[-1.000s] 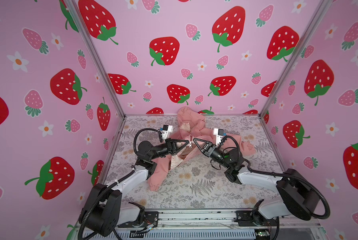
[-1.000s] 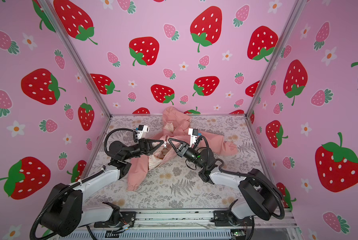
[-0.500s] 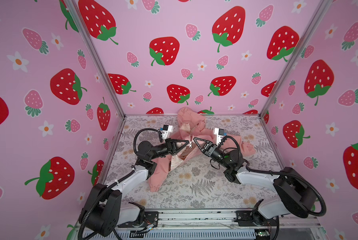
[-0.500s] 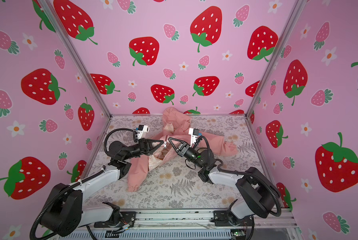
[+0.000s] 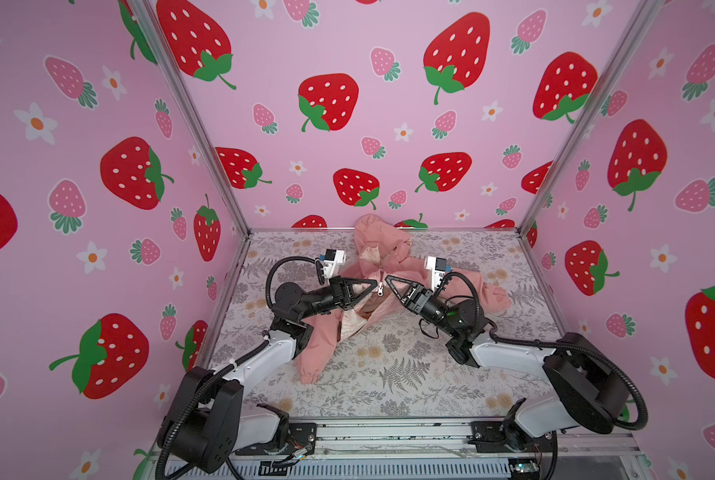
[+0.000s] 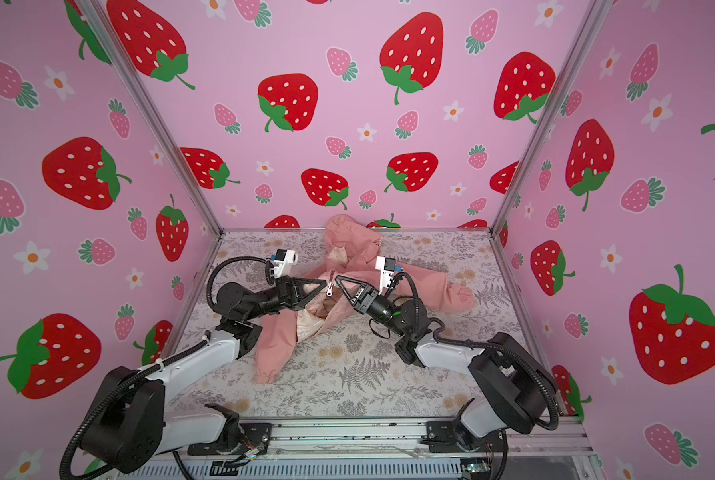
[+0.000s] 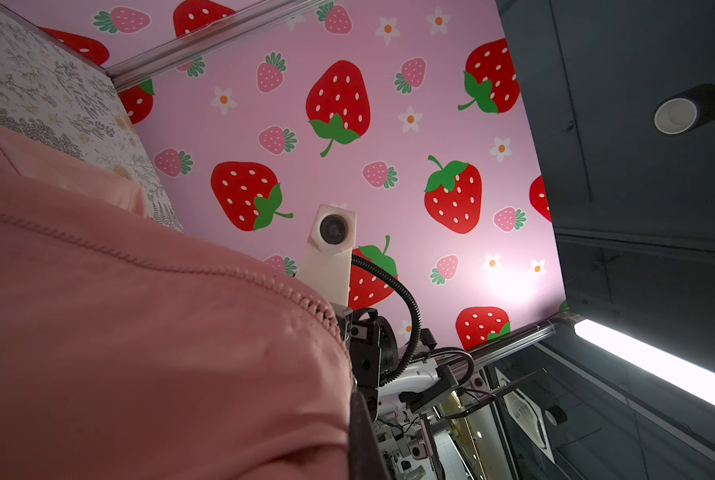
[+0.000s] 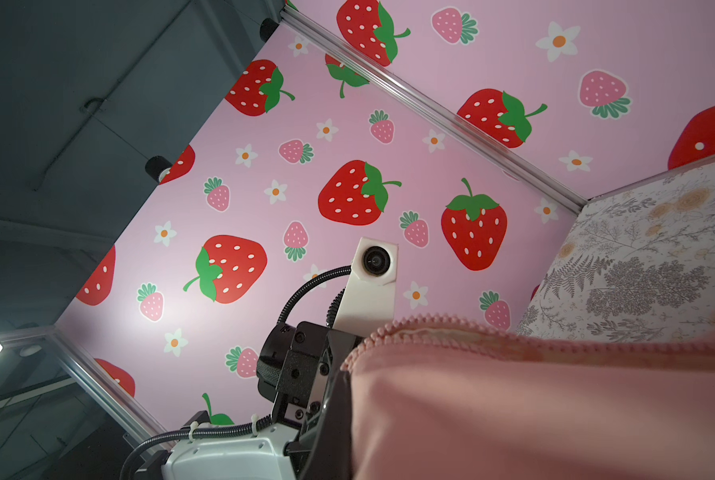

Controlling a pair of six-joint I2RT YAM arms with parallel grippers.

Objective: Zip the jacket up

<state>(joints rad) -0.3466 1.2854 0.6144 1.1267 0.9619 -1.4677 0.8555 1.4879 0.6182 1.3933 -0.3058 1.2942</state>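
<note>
Two grippers, left [image 5: 370, 286] and right [image 5: 390, 279], clench opposite zipper edges of the jacket [image 5: 405, 266], tips almost meeting beside the slider [image 5: 380, 288]; jacket lies mid-tabletop [image 5: 389, 374], hood at the far edge; step, probably: aligning halves; next calls for regripping the slider.

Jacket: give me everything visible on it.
The jacket is soft salmon-pink fabric, crumpled on the floral table, hood toward the back wall. One sleeve points frontward, the other sprawls right. The front gapes below, showing cream lining. A silver zipper pull hangs between the left gripper and right gripper, each shut on a front edge.
</note>
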